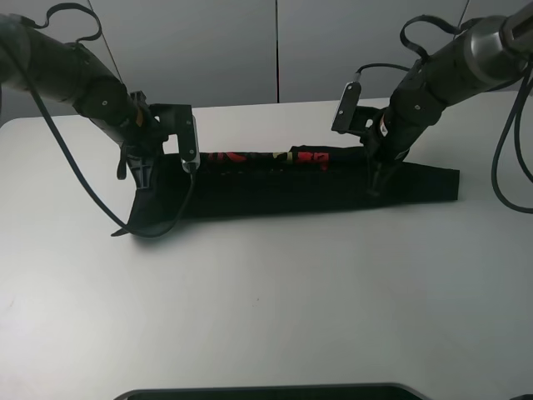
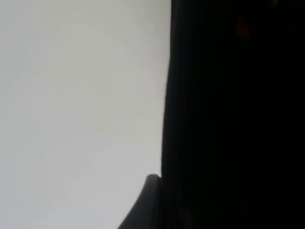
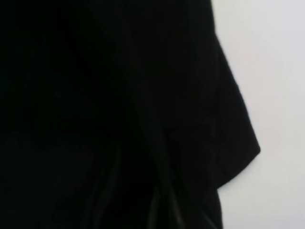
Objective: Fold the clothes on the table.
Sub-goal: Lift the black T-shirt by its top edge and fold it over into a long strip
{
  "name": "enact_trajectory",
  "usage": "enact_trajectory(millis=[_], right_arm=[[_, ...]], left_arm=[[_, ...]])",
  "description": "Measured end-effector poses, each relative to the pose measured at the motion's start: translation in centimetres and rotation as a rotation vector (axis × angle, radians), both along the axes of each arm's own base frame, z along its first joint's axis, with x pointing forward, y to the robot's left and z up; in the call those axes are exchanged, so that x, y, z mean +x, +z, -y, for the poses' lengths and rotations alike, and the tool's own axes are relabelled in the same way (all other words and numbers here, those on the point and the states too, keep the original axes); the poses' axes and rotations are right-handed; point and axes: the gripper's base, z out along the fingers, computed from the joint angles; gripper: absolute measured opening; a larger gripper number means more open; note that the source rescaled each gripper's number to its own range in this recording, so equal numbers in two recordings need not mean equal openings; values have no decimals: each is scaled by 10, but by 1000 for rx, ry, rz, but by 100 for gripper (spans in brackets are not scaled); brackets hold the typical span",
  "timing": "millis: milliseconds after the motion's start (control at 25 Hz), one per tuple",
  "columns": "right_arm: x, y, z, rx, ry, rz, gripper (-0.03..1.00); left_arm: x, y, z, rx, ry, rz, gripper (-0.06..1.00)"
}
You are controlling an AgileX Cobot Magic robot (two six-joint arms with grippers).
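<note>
— Lying where, held how?
— Stretched across the far table (image 1: 266,317) as a folded shirt (image 1: 283,190), pinched tight by left gripper (image 1: 143,175) and right gripper (image 1: 375,179).
— Handling?
— Probably light, limp, sagging; best taken near the ends.

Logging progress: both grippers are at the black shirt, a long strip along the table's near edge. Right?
No: the exterior high view shows the shirt strip across the far half of the table; the left gripper and right gripper are at it.
</note>
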Motion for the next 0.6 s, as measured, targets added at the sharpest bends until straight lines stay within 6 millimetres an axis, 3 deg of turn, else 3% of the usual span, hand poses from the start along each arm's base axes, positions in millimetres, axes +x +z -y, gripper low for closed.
enact_trajectory(millis=[160, 240, 480, 600], right_arm=[[6, 0, 2, -7, -46, 59, 11], [11, 3, 1, 3, -77, 89, 23], [25, 14, -1, 65, -181, 162, 72], [27, 16, -1, 91, -231, 180, 79]], left_arm=[[4, 2, 2, -5, 2, 10, 0], [3, 1, 1, 11, 10, -3, 0], [1, -1, -4, 56, 36, -39, 0], [0, -1, -5, 42, 94, -52, 5]])
